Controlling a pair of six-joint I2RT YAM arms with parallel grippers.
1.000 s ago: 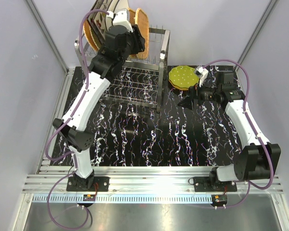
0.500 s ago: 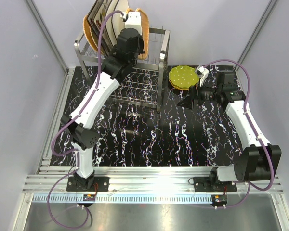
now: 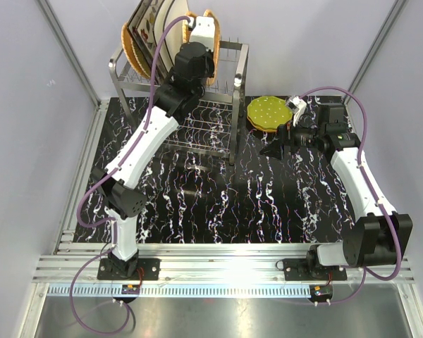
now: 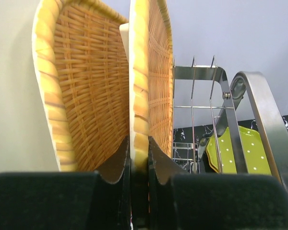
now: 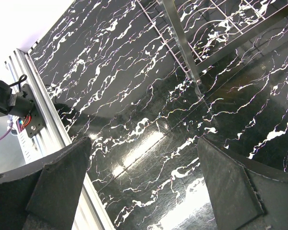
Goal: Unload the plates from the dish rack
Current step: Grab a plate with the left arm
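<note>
Marbled table; dish rack holds upright wicker plates.

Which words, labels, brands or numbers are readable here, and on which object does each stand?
No text is readable.
The small board below the left arm's base: an orange mark, too small to read.
The wicker plate, green plate and dish rack: no lettering.

A robot lab cell, this one: blank pale panels between aluminium posts, left arm and right arm bolted to a slotted rail, purple cables trailing, dish rack on a black marbled worktop.
</note>
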